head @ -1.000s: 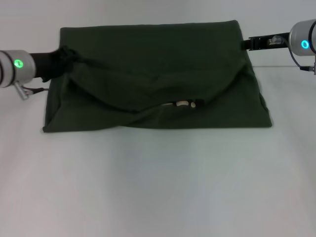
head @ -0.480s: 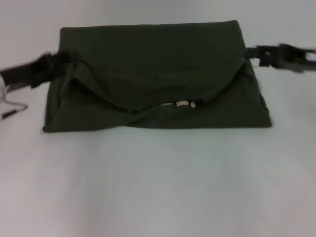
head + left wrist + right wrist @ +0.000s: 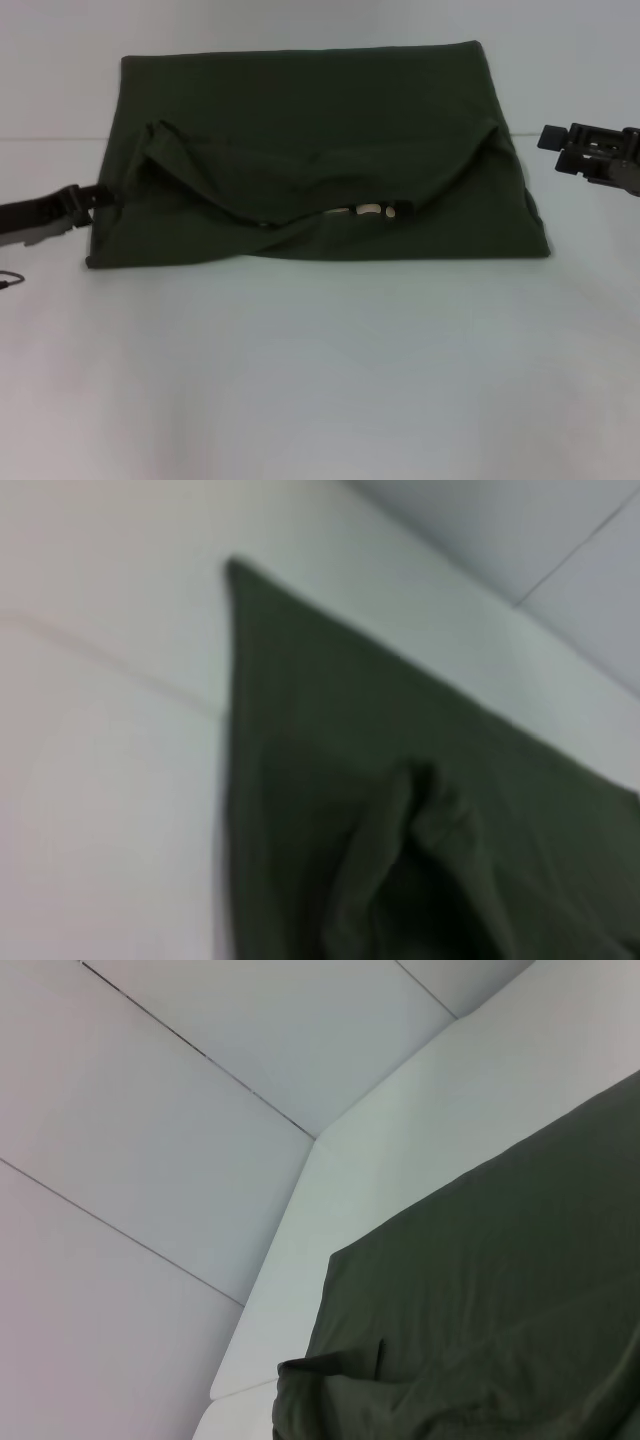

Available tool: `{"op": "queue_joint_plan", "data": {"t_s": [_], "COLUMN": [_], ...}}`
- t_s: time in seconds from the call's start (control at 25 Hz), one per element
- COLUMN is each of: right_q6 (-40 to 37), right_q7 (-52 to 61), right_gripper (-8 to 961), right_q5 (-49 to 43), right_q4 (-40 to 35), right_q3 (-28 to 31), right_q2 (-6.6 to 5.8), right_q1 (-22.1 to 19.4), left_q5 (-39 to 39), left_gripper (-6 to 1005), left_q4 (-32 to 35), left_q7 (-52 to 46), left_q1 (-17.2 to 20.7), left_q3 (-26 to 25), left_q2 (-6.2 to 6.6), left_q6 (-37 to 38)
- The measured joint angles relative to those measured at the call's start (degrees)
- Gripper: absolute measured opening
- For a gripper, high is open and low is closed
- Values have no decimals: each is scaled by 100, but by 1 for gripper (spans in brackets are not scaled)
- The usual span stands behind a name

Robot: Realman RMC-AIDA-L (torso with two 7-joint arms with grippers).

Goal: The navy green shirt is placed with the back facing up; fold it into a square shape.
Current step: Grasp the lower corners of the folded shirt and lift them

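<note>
The navy green shirt lies flat on the white table, folded into a wide rectangle, with its near edge folded back and a small white label showing. My left gripper sits low at the shirt's left edge, open and holding nothing. Off the shirt's right edge, my right gripper hovers open and empty, clear of the cloth. The left wrist view shows the shirt with a raised fold; the right wrist view shows the shirt and its far corner.
White wall panels rise behind the table's far edge. Bare tabletop stretches in front of the shirt and on both sides of it.
Both grippers have let go of the corners of the folded-back near edge and pulled outward, the left one down and to the left, the right one to the right. The shirt stayed in place.
</note>
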Motion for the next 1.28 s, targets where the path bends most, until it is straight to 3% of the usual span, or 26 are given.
{"op": "queue_joint_plan", "data": {"t_s": [0.4, 0.64, 1.28], "right_q6": [22, 27, 28], "right_q7": [-6, -28, -31], "right_gripper": [726, 726, 725], "right_q5": [-5, -4, 31], "right_q4": [99, 160, 165], "right_q3": [-13, 0, 1], "right_q2": [-3, -11, -11], "right_q1": [54, 15, 4], "left_q5": [228, 208, 228], "left_gripper": [738, 737, 738], "left_q4": [-373, -311, -292], "left_q7": [-205, -35, -43], "left_q1": [-203, -158, -23], "left_q3": [90, 176, 195], "left_q2": [-74, -193, -190], "left_q6": [-305, -657, -632]}}
